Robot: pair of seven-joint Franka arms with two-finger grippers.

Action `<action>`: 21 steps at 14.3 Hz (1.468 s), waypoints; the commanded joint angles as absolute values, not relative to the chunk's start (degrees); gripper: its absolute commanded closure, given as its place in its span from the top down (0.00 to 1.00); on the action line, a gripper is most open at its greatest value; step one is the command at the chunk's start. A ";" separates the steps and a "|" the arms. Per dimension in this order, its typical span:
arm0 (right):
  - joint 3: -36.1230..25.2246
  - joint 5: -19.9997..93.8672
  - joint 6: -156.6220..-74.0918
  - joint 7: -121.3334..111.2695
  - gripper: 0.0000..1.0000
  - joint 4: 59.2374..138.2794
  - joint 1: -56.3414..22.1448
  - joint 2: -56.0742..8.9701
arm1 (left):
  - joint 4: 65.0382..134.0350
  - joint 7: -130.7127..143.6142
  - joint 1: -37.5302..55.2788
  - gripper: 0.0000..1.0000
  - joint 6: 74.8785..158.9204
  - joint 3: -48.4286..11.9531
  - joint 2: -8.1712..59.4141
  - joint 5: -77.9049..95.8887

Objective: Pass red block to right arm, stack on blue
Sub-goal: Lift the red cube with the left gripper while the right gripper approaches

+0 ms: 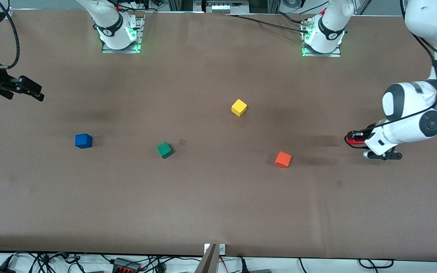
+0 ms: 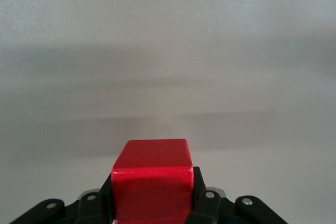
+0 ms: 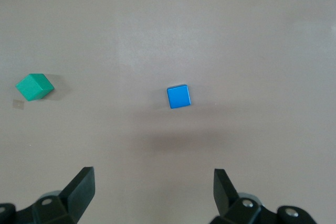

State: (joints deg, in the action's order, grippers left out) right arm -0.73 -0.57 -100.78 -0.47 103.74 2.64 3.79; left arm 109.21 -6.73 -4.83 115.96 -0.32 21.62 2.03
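the left end effector [image 2: 152,211] is gripping the red block [image 2: 151,182] between its closed fingers, low at the left arm's end of the surface [image 1: 218,212], though whether the block is clear of the surface is hard to judge from the front view. the right end effector [image 3: 153,190] is hanging wide open and empty at the right arm's end, waiting above the blue block [image 1: 83,140].

the two arms are sitting well apart, so the handover is likely asking for a long carry. the fingers are covering only the block's upper sides, so a jolt could twist it loose. if little of the block is left exposed, the right fingers may be colliding with the left ones at the pass. a skewed regrasp could leave the red block tilted on the blue one, or nudge the blue one toward the green block [image 1: 164,149].

no brand, label or writing is readable on the blocks or the surface; small round marks on the arm bases are too small to read.
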 commanded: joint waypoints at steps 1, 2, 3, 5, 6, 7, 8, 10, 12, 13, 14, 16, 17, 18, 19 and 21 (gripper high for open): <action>-0.18 -0.18 -101.25 -1.14 1.00 103.27 2.81 2.82 | 102.23 -7.91 -2.73 0.15 106.28 -0.88 22.15 1.06; -0.18 0.69 -101.34 -1.06 1.00 102.75 1.94 1.77 | 99.61 -9.04 -1.85 0.14 103.82 -1.23 22.15 1.14; -0.18 3.05 -101.51 -1.05 1.00 102.48 1.32 0.97 | 97.84 -10.44 -1.24 0.13 100.75 -1.49 22.15 1.49; -0.18 10.33 -101.51 -1.05 1.00 101.87 1.14 -1.48 | 93.80 -19.55 -2.02 0.14 98.01 -2.72 21.88 5.51; -0.09 14.81 -101.60 -1.05 1.00 101.78 0.10 -2.63 | 91.60 -23.34 -2.11 0.14 95.13 -2.81 21.80 7.54; -0.17 17.72 -101.95 -0.71 1.00 101.69 -1.48 -3.42 | 90.10 -26.95 -2.37 0.14 92.40 -2.99 21.71 9.56; -0.18 20.19 -102.48 -0.36 1.00 101.52 -2.28 -4.47 | 88.35 -29.68 -2.37 0.14 90.72 -2.99 21.53 13.50; -0.09 27.82 -102.48 -1.05 1.00 100.20 -3.69 -8.15 | 84.04 -31.29 -1.59 0.12 83.88 -3.16 20.74 19.84; -0.09 37.92 -102.22 -2.19 1.00 99.85 -3.78 -11.32 | 83.14 -33.73 -2.02 0.12 82.35 -4.91 19.52 24.93; -0.09 42.49 -102.13 -3.42 1.00 99.67 -3.95 -12.56 | 82.88 -36.62 -1.85 0.12 82.35 -5.01 19.42 29.31; -0.09 47.76 -102.13 -4.65 1.00 99.67 -3.96 -13.79 | 82.36 -40.04 -1.32 0.13 82.35 -5.01 19.68 34.40; -0.09 57.26 -102.04 -7.46 1.00 99.67 -4.04 -15.72 | 82.35 -46.46 -0.53 0.13 83.05 -5.71 20.30 43.20; -0.09 62.00 -101.87 -8.08 1.00 99.67 -4.04 -16.69 | 82.44 -49.63 0.17 0.13 84.27 -5.71 20.74 46.90; -0.09 66.57 -101.26 -8.43 1.00 99.67 -4.04 -17.66 | 82.62 -53.92 0.96 0.13 86.11 -5.71 21.09 50.85; -0.09 71.32 -99.86 -9.22 1.00 99.67 -4.04 -18.54 | 82.44 -59.88 2.18 0.13 87.70 -5.80 22.66 54.98; -0.17 81.08 -95.04 -12.72 1.00 99.67 -3.78 -21.69 | 82.44 -67.64 5.52 0.13 91.90 -5.71 24.87 63.78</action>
